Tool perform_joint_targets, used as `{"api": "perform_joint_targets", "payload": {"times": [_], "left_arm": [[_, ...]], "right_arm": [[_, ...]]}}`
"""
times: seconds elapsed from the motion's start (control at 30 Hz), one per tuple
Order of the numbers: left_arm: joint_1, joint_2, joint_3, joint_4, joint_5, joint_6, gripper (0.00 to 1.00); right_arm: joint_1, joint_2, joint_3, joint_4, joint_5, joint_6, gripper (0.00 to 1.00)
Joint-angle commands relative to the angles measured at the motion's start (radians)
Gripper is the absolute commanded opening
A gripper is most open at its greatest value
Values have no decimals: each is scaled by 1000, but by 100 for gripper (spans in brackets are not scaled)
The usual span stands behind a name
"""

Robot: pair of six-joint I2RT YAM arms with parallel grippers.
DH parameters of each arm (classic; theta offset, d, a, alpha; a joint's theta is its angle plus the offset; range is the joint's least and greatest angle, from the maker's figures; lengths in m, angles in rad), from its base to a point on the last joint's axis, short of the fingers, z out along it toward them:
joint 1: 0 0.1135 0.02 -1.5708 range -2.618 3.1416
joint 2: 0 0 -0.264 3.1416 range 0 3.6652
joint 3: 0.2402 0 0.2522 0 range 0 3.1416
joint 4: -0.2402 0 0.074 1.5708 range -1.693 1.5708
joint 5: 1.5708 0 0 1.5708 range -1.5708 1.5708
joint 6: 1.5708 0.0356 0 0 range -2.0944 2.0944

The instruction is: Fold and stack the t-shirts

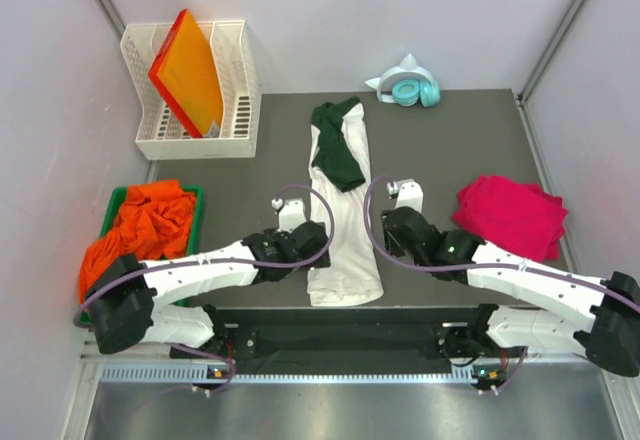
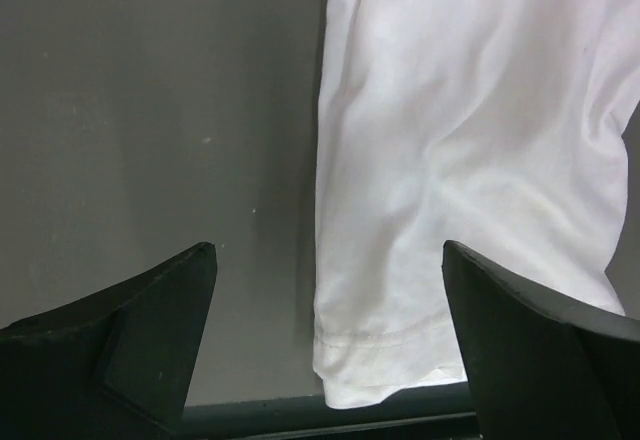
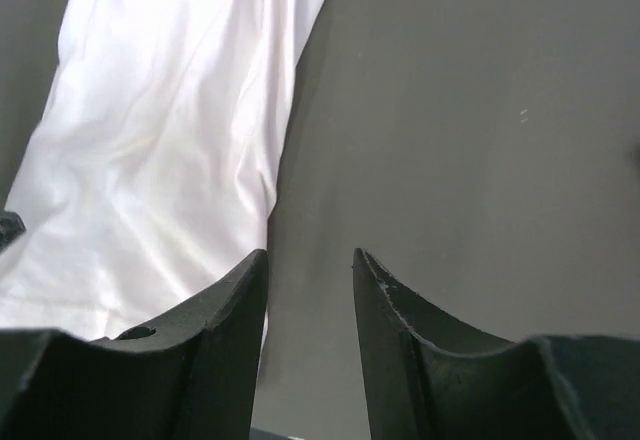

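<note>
On the dark grey table (image 1: 450, 150), the long white cotton t-shirt (image 1: 345, 240) lies as a narrow strip at centre with its hem at the near edge. Its own dark green sleeve covers its far end. The next fold likely needs both hem corners pinched evenly. Both arms reach in low, flanking the hem. The left gripper (image 2: 328, 250) gapes wide over the left edge, and the right gripper (image 3: 310, 255), narrowly parted and empty, sits just beside the right edge.

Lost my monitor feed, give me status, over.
Left gripper open over left edge of white shirt. Right gripper narrowly open, empty, at its right edge. Shirt's own green sleeve lies across its far end.
</note>
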Motion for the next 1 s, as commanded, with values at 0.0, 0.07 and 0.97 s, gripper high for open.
{"api": "perform_joint_targets", "payload": {"times": [0.0,0.07,0.97], "left_arm": [[-20,-63,-2,-101,-62,-131,95],[-22,-91,-63,-19,-1,-131,57],[239,332,205,278,78,222,61]], "right_arm": [[-7,-34,-69,115,-120,38,41],[-7,-25,-87,127,-140,52,42],[-300,604,325,329,-312,-53,50]]}}
